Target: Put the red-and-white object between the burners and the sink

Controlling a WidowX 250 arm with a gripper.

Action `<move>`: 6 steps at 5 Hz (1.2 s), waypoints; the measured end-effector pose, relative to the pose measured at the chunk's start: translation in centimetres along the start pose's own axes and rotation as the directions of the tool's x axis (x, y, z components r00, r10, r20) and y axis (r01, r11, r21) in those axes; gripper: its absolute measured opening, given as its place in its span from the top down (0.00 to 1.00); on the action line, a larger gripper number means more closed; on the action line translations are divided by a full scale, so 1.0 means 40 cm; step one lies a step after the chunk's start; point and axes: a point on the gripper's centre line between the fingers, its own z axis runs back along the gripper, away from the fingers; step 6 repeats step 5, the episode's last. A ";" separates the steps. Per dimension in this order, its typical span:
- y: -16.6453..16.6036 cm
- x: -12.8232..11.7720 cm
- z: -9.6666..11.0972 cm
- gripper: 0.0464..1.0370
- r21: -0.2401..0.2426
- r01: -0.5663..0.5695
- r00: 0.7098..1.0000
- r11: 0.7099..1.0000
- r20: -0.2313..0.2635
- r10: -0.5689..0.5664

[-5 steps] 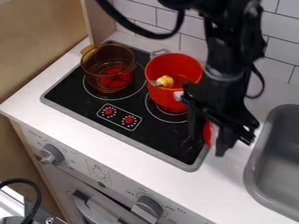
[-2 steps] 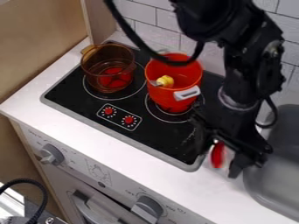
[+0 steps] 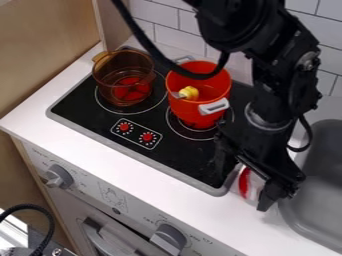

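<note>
So the spot looks about right, but I'd worry about the letting-go part. If the black two-finger gripper (image 3: pixel 245 191) opens unevenly, it could shove the red-and-white rounded object (image 3: pixel 244 183) into the grey metal-look sink (image 3: pixel 314 195), or back against the grey rim of the black toy stove (image 3: pixel 137 155). The strip of white counter (image 3: pixel 194 209) there is pretty narrow. Honestly can't tell if the gripper's clamped on or already loose, or whether the thing's fully down. If it isn't, it might drop and roll, since it seems curved. Lifting away could drag it too. Looks-wise: bright red curved patch on the stove side, whitish next to it, partly covered by the gripper.
</note>
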 end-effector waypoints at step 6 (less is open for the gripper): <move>0.278 -0.122 0.204 0.04 -0.041 0.298 0.952 0.954 0.092 -0.293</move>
